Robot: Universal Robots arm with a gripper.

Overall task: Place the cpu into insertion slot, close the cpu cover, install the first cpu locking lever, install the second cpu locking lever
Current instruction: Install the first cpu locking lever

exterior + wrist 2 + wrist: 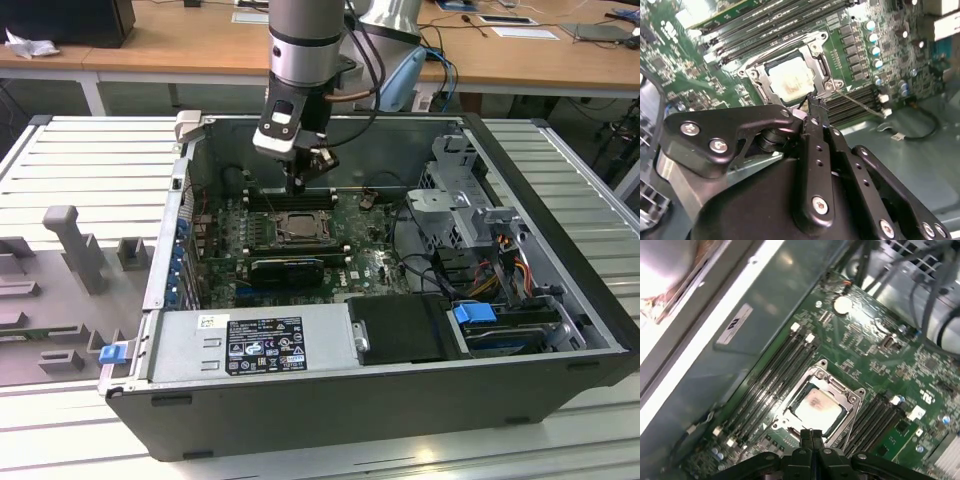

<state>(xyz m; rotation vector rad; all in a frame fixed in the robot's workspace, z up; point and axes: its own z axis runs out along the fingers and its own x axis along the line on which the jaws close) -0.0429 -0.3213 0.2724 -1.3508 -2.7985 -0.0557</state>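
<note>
Black steel gripper (297, 187): the jaws are closed on each other with nothing between them, a pose that suits pushing rather than carrying. In the exterior view the tip hangs at twelve o'clock of the socket, low inside the computer case (560, 250). Contact cannot be confirmed.

The cpu (817, 405) lies seated in the socket on the motherboard (370, 265). The cpu cover (852, 399) is down flat around it, its window framing the pale top.

The second wrist view adds a thin wire locking lever (860, 102) running out from the socket corner over the memory slots (860, 97). It looks unhooked, judging by its angle. The first wrist view shows the closed fingertips meeting at the socket's near edge. The exterior view alone places the drive cage (455, 195) at three o'clock of the socket and the power supply (250, 345) at six.
</note>
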